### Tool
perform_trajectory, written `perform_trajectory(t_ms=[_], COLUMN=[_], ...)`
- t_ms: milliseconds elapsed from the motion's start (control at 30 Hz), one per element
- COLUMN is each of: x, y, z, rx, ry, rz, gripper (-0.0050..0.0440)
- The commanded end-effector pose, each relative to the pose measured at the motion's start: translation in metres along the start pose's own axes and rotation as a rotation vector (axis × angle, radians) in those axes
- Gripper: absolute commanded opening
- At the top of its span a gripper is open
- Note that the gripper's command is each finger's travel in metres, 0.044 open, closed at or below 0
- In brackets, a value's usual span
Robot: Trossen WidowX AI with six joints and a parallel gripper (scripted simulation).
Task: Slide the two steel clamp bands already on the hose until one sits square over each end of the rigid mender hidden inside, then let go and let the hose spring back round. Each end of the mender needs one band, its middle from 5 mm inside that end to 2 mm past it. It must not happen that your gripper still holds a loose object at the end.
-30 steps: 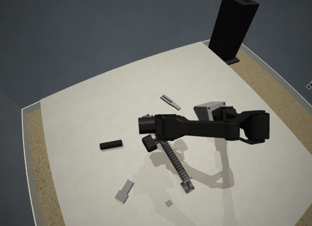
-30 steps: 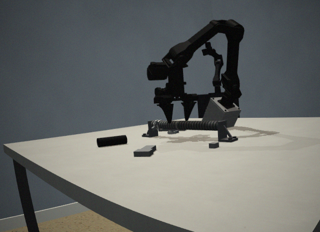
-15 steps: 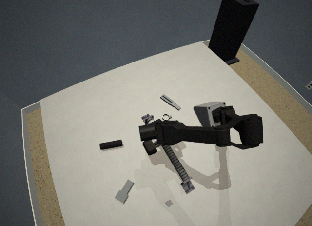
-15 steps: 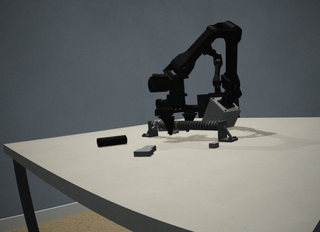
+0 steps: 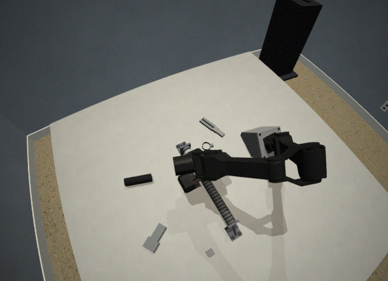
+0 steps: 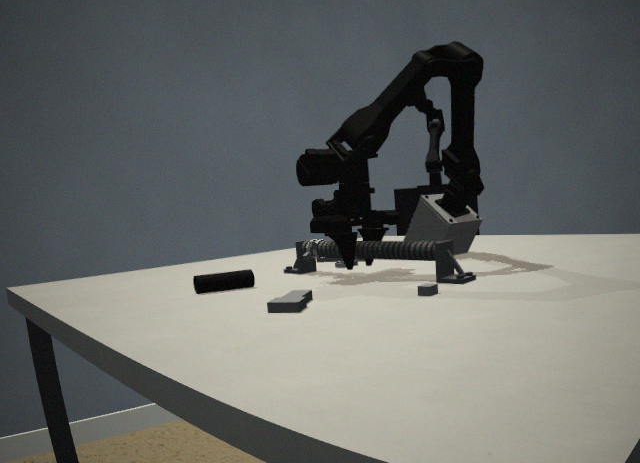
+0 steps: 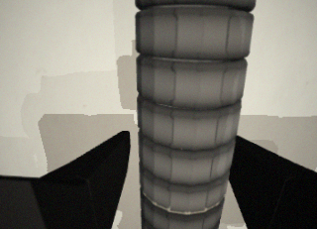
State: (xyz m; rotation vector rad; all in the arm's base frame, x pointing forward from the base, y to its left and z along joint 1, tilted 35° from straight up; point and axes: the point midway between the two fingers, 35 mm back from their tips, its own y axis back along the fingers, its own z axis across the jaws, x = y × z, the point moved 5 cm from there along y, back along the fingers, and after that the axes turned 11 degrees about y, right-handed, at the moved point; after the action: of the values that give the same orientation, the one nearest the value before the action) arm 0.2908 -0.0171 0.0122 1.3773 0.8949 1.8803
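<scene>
The gripper [image 5: 190,190] [image 6: 360,264] [image 7: 175,139] stands partly open, its fingers on either side of the ribbed hose [image 5: 219,203] [image 6: 403,250] [image 7: 190,127]; in the wrist view a narrow gap separates the left-hand finger from it. The hose spans two end brackets [image 5: 233,232] [image 6: 445,262] above the table [image 5: 125,130] [image 6: 413,370], well inside its edges. A black cylinder [image 5: 137,179] [image 6: 223,281] lies apart from it. No lettering is legible. The arm [image 5: 241,167] [image 6: 387,107] hides part of the hose from above; the clamp bands are hard to distinguish.

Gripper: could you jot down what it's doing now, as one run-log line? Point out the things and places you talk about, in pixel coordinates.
gripper [image 5: 197,178] [image 6: 360,266] [image 7: 175,139]: fingers astride hose [image 5: 218,203] [image 6: 405,250] [image 7: 190,125], partly open | hose: spans two brackets [image 5: 233,233] [image 6: 445,262] | grip: not closed
</scene>
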Motion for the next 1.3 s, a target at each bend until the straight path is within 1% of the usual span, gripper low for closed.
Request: perform_trajectory(t_ms=[0, 200, 433, 767, 833, 933, 967, 1033, 1267], x=[0.0002, 0.0002, 0.0002, 0.0002, 0.0002, 0.0002, 0.0002, 0.0002, 0.0002], y=[-0.0011, -0.0011, -0.0011, -0.0011, -0.0011, -0.0011, -0.0011, -0.0011, -0.0011], z=[-0.0005, -0.0005, -0.0005, -0.0005, -0.0005, -0.0005, -0.0005, -0.0005, -0.0005], rx=[0.001, 0.001, 0.001, 0.001, 0.001, 0.001, 0.001, 0.001, 0.001], ry=[-0.005, -0.005, -0.005, -0.005, -0.005, -0.005, -0.005, -0.005, -0.005], rz=[0.005, 0.005, 0.005, 0.005, 0.005, 0.005, 0.005, 0.005, 0.005], gripper=[0.0193, 0.0153, 0.015, 0.0083, 0.0083, 0.0011, 0.0, 0.0, 0.0168])
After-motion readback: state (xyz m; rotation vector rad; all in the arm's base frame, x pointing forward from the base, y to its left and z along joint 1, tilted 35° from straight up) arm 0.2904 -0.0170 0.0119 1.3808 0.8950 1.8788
